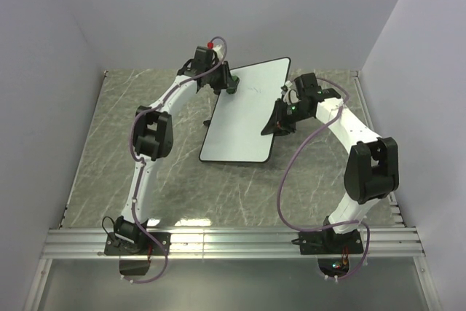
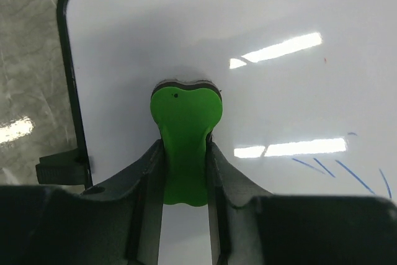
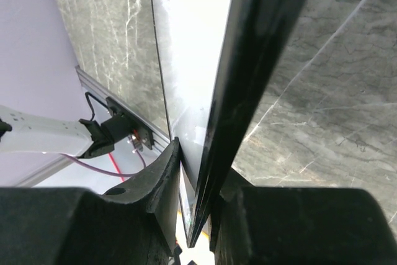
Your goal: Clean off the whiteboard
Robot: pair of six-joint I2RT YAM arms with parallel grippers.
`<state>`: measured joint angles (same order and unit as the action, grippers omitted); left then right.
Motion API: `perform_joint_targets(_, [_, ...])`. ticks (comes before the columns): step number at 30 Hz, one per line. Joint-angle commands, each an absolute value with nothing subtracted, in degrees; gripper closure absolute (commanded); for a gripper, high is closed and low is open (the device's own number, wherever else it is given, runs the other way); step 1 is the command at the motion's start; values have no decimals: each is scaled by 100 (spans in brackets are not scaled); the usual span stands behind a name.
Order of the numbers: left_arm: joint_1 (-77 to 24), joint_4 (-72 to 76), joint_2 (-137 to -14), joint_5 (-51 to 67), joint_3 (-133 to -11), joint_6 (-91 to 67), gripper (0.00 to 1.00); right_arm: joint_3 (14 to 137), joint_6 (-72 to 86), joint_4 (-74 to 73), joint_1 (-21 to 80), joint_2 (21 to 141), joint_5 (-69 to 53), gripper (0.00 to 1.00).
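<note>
1. The whiteboard is tilted over the middle of the bench, its right side held up, one corner reaching toward the far edge.
2. The right gripper (image 3: 198, 181) is clamping the board's right rim, jaws narrow on the thin black edge, apparently steadying it.
3. The left gripper (image 2: 185, 159) is pinching the green eraser (image 2: 185, 122) tightly by its waist. The pad appears to be pressing on the board near its far-left corner.
4. Blue strokes (image 2: 338, 169) are showing to the eraser's right, unwiped.
5. Judgement: the wiping step is in hand, with marks remaining. The next move is calling for a flat sweep across to the strokes while the right grip is bracing the board against sliding.
</note>
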<state>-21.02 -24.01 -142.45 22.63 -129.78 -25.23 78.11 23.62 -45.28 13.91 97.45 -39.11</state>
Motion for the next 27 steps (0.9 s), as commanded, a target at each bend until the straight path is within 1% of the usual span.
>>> perform_joint_targets(1, [-2803, -3489, -14318, 3021, -12823, -1881, 100, 7611, 1415, -5309, 1995, 10362, -3190, 100])
perform_joint_targets(3, [-2979, -3332, -14178, 3164, -12823, -1951, 100, 7664, 1415, -5326, 2004, 10388, -3217, 100])
perform_joint_targets(7, [-3243, -3401, -14177, 3410, -13401, -2030, 100, 7691, 1424, -5335, 2004, 10415, -3226, 100])
perform_joint_targets(9, [-3322, -3288, -14081, 3603, -13447, -2135, 100, 7638, 1424, -5318, 2004, 10406, -3225, 100])
perform_joint_targets(15, [-3577, -3138, -13878, 3692, -13509, -2171, 100, 7524, 1433, -5300, 2004, 10301, -3217, 100])
perform_joint_targets(18, [-3595, -3216, -13948, 3438, -13553, -2180, 100, 7532, 1424, -5309, 2004, 10292, -3208, 100])
perform_joint_targets(21, [-3551, -3322, -14027, 2630, -13605, -2223, 100, 7524, 1424, -5317, 2004, 10257, -3190, 100])
perform_joint_targets(27, [-3059, -3226, -14422, 1882, -13851, -2540, 100, 7436, 1424, -5326, 1995, 10125, -3138, 100])
